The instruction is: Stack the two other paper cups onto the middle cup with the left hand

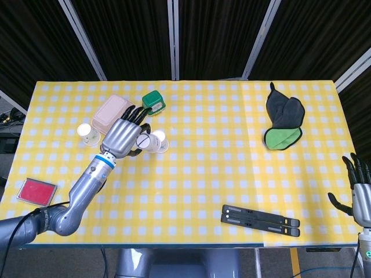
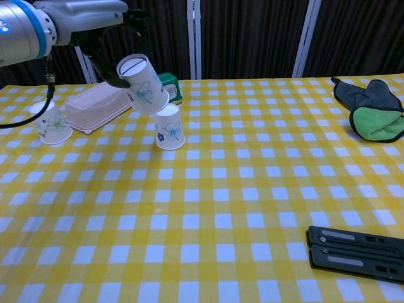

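Observation:
My left hand (image 1: 122, 136) grips a flowered paper cup (image 2: 142, 83) and holds it tilted, base toward the camera, just above and left of the middle cup (image 2: 169, 127). The middle cup stands upside down on the yellow checked table (image 2: 240, 189). In the head view the held cup (image 1: 145, 141) lies right against the middle cup (image 1: 160, 141). A third cup (image 2: 50, 122) stands upside down at the far left; the head view shows it as the third cup (image 1: 88, 134). My right hand (image 1: 360, 194) hangs off the table's right front corner, fingers spread, holding nothing.
A pink lidded box (image 2: 98, 106) and a green box (image 1: 153, 102) sit just behind the cups. A black and green cloth (image 2: 372, 113) lies at the back right, a black folded stand (image 2: 356, 252) at the front right, a red pad (image 1: 36, 191) at the front left.

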### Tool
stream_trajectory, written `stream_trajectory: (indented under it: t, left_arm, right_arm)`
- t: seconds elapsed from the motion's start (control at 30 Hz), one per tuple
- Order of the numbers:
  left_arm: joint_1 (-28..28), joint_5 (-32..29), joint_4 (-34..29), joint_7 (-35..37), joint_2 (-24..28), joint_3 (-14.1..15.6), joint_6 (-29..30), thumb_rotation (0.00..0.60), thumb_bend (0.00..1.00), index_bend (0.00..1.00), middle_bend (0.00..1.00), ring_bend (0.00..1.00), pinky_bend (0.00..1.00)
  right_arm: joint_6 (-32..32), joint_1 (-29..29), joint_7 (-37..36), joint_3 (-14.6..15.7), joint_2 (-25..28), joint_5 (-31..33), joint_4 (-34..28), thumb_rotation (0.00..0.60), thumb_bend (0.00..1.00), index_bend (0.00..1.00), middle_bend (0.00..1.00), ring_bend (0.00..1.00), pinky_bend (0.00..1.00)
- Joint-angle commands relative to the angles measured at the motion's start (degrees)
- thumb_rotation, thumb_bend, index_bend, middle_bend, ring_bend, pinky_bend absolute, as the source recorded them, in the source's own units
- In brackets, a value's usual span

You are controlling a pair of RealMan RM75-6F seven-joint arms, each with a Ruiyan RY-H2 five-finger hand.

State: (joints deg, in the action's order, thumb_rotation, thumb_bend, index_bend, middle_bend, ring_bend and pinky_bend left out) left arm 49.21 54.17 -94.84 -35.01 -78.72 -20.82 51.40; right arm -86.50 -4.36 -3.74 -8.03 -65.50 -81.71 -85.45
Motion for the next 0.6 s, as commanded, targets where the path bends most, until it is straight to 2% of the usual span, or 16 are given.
stream_trajectory:
  t: [0.03, 0.27, 0.6]
  left_arm:
    - [5.26, -5.66, 6.40, -3.57, -4.35, -1.11, -2.18, 0.600, 0.26, 0.41, 0.00, 0.00, 0.00]
    - [11.64, -11.52, 14.54, -7.70, -9.16, 0.17, -4.10, 0.600, 0.26, 0.41, 0.00, 0.00, 0.00]
    - [14.44, -15.80, 16.55, -8.58, -9.84, 1.97, -4.84, 0.600, 0.26, 0.40, 0.00, 0.00, 0.00]
  right_arm:
    - [-0.34, 0.13, -0.98, -0.26, 0.22, 0.06, 0.28, 0.600, 0.13, 0.00, 0.00, 0.00, 0.00]
    - [0.09, 0.18, -1.90, -0.71, 0.41, 1.12, 0.91, 0.600, 0.13, 0.00, 0.00, 0.00, 0.00]
    - [0.68, 0.08, -1.54, -0.80, 0.26, 1.76, 1.16, 0.600, 0.13, 0.00, 0.00, 0.00, 0.00]
